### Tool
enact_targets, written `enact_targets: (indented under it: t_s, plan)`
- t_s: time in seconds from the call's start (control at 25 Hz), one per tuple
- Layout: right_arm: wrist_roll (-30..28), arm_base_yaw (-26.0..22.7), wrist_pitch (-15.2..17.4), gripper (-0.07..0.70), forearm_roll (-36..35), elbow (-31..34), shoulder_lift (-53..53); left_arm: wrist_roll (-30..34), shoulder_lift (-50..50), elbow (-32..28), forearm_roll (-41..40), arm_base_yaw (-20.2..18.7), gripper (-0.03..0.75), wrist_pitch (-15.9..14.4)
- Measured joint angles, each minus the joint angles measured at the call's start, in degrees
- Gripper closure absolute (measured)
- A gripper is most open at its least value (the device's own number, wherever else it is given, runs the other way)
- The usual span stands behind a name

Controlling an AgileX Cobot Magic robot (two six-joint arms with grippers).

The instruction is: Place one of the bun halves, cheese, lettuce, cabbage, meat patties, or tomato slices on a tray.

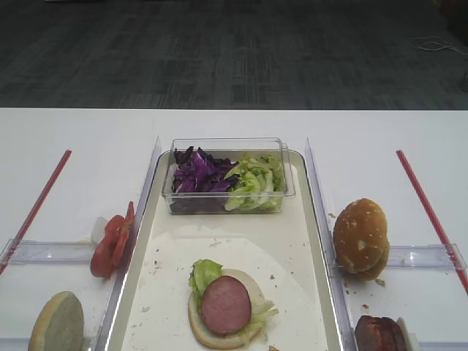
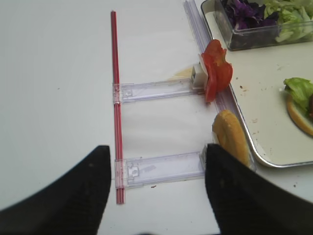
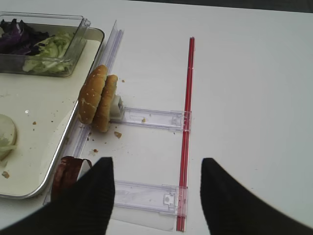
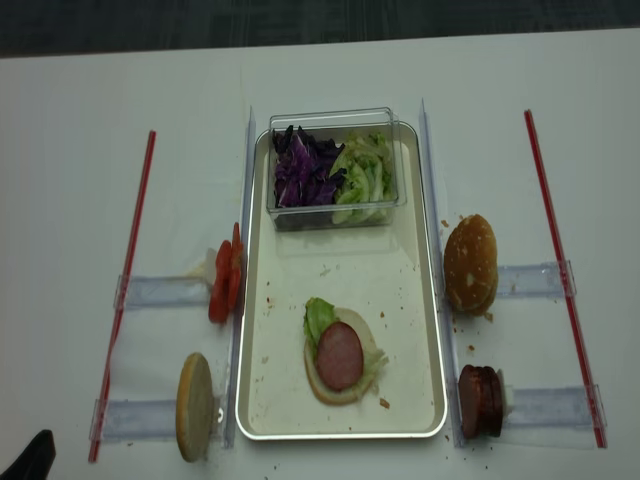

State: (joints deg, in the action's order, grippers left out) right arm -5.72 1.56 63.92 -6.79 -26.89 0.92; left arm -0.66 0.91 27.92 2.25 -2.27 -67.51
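1. Sat mid-desk [image 4: 330,75]: the tray [image 4: 262,390], long and cream-white, crumb-speckled.
2. Parked at the tray's far end: a clear plastic box [image 4: 330,120] with purple cabbage [image 4: 300,175] on the left and green lettuce [image 4: 362,180] on the right.
3. Lay on the tray's near half: a bun base [image 4: 322,388], a lettuce leaf poking out far-left, one meat patty [image 4: 340,355] on top.
4. Stood on edge left of the tray: tomato slices [image 4: 224,280] further back, a pale bun half [image 4: 195,405] nearer, each on a clear plastic rail [image 4: 160,292].
5. Stood on edge right of the tray: sesame bun halves [image 4: 470,263] further back, more meat patties [image 4: 479,400] nearer, crumbs scattered around.
6. Ran along each outer side: a red strip [image 4: 125,290].
7. Right end effector [image 3: 157,196]: spread wide, nothing pinched, above the desk just right of the near patties.
8. Left end effector [image 2: 157,188]: also spread apart, holding nothing, above the near left rail beside the pale bun half.
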Motion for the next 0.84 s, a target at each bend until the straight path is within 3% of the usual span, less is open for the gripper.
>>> enact_targets:
  t_s: [0.84]
  plan:
    - [-0.2, 0.0, 0.0, 0.225, 0.0, 0.0, 0.0, 0.0, 0.0, 0.0, 0.0, 0.0, 0.286, 0.0]
